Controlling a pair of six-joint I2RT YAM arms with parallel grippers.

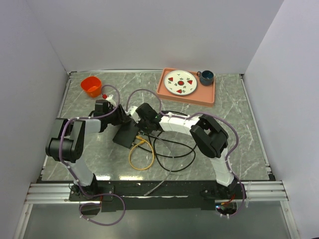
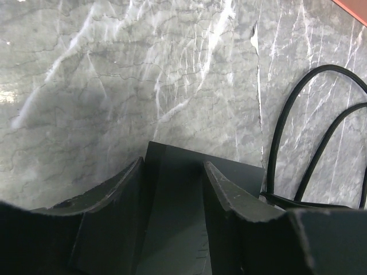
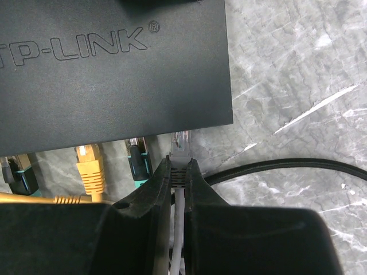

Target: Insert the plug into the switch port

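The matte-black TP-LINK switch box lies mid-table and fills the top of the right wrist view. Its port side faces my right gripper; the port openings are hidden under the box's edge. My right gripper is shut on a grey plug. The plug's clear tip sits at the box's edge near its right end, beside a black-and-teal plug and a yellow plug that are in the box. My left gripper has the box's far corner between its open fingers.
A yellow cable loop and black cables lie in front of and to the right of the box. An orange cup stands at the back left. A salmon tray with a plate and a blue mug stands at the back right.
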